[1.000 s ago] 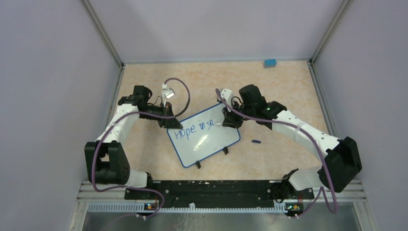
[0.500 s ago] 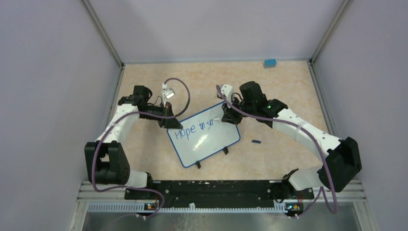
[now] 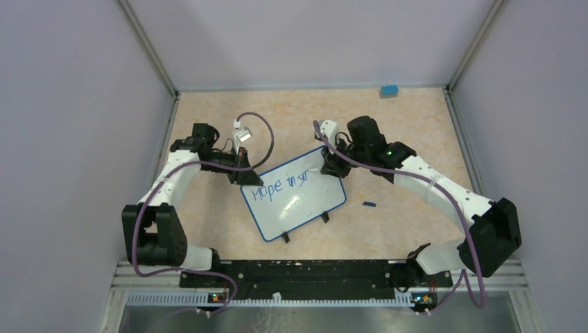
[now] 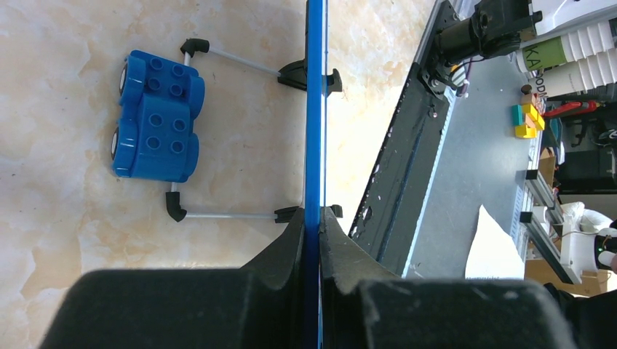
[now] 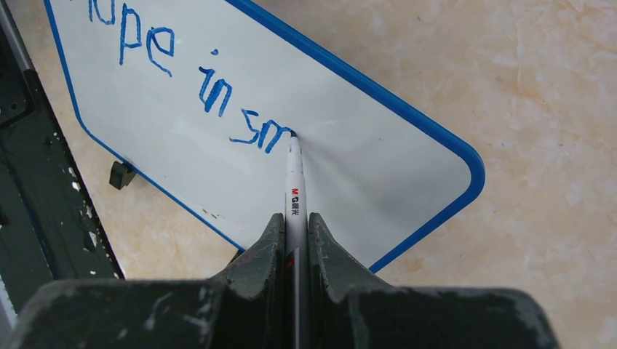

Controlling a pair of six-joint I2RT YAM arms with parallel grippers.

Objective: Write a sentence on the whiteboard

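The whiteboard (image 3: 298,201), white with a thin blue rim, stands tilted on the table; it also shows in the right wrist view (image 5: 364,153) and edge-on in the left wrist view (image 4: 315,109). The sentence (image 5: 196,91) reads "Hope in sm" in blue, in one line (image 3: 281,186). My left gripper (image 4: 313,225) is shut on the board's rim at its far left corner (image 3: 244,173). My right gripper (image 5: 295,222) is shut on a white marker (image 5: 295,182), its tip touching the board just after "sm" (image 3: 326,170).
A blue toy block (image 4: 156,123) lies behind the board beside its wire feet. Another blue block (image 3: 388,91) sits at the far wall. A small dark cap (image 3: 369,204) lies right of the board. The black rail (image 3: 305,274) runs along the near edge.
The right gripper and marker have shifted slightly right and farther along the top line, adding the "m" strokes. The left arm and board have not moved.
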